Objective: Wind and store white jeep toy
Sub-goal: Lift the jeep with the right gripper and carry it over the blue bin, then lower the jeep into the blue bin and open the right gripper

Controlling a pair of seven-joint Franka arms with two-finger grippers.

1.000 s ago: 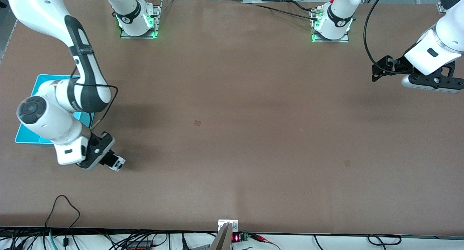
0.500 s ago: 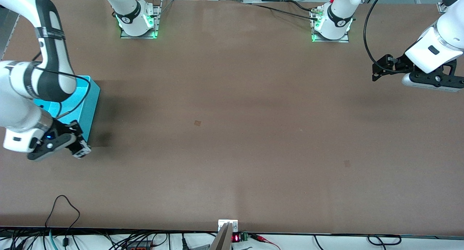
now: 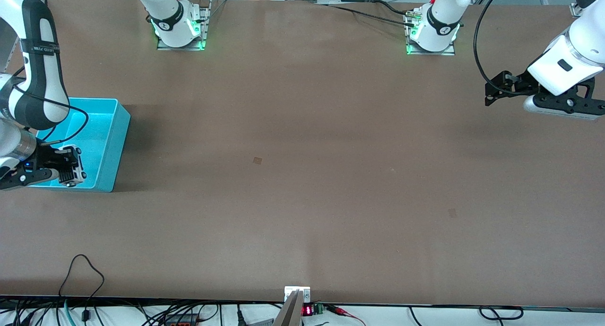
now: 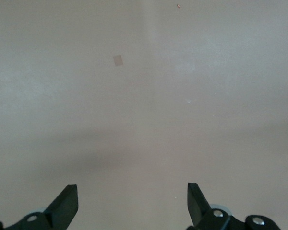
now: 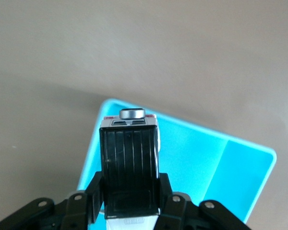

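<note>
My right gripper [image 3: 66, 167] is shut on the white jeep toy [image 3: 73, 171] and holds it over the turquoise bin [image 3: 116, 141], above the bin's corner nearest the front camera. In the right wrist view the white jeep toy [image 5: 130, 165] shows its black ribbed roof and spare wheel between my fingers [image 5: 169, 194], with the turquoise bin [image 5: 240, 167] below it. My left gripper [image 3: 491, 90] is open and empty, held in the air over the left arm's end of the table; in the left wrist view my left gripper [image 4: 132, 203] shows only bare table between its fingers.
The turquoise bin stands at the right arm's end of the table. A black cable [image 3: 477, 47] loops from the left arm. Cables and a small display [image 3: 307, 310] lie along the table edge nearest the front camera.
My right gripper has carried the jeep from over the bare table toward the right arm's end, and it is now over the bin. The left arm has barely moved.
</note>
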